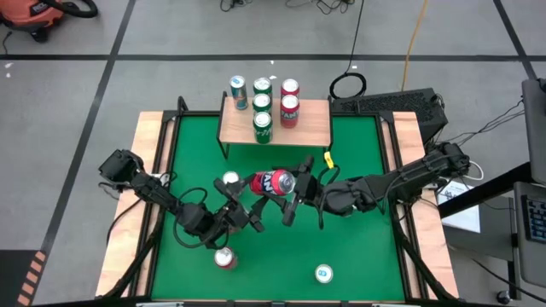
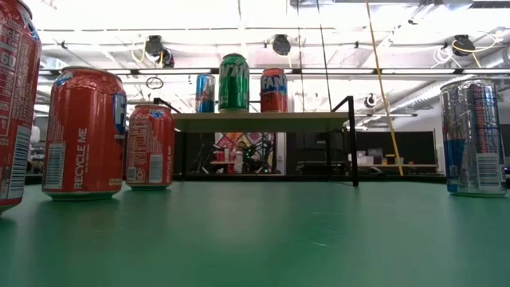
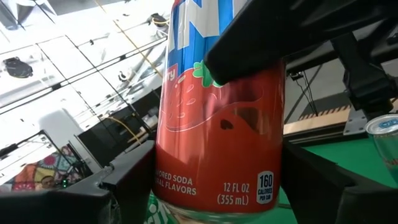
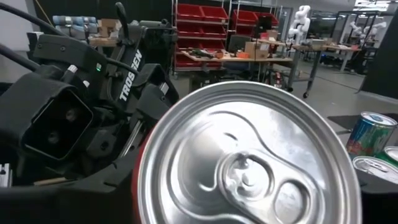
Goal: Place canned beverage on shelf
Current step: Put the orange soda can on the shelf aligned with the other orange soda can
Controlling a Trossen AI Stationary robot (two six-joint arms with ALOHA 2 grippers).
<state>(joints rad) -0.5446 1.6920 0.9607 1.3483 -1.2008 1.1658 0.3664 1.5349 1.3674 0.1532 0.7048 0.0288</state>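
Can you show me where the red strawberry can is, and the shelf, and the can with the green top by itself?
red strawberry can (image 1: 271,182): high view, its side.
shelf (image 1: 312,126): high view, bare plank.
lone can (image 1: 323,274): high view, its top.

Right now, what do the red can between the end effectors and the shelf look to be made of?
Red strawberry soda can: probably thin aluminium, with a glossy printed wall and a bare, shiny silver lid with a pull tab. Shelf: the top looks like pale matte wood, and the legs are thin and black, likely painted metal.
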